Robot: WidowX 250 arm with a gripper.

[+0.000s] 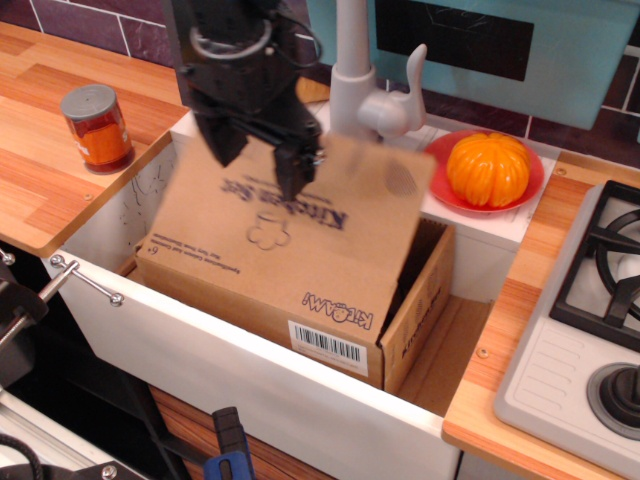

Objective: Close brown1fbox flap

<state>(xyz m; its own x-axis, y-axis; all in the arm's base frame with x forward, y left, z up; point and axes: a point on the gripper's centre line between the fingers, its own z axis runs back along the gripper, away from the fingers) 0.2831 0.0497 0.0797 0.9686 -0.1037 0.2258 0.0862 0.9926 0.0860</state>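
"Kitchen Set" flap, barcode label

A plain brown is being shown by the brown1fbox, broken by a white barcode label striped in black. The flap is being seen in the same brown, marked with dark "Kitchen Set" lettering and a flower outline. The pincer is being shown in black. The surface is being presented in orange-tan wood grain. An orange label under a grey lid is being worn by the can. An orange pumpkin is being carried on a red plate. The faucet is being rendered in grey, the wall tiles in dark purple with pale grout.
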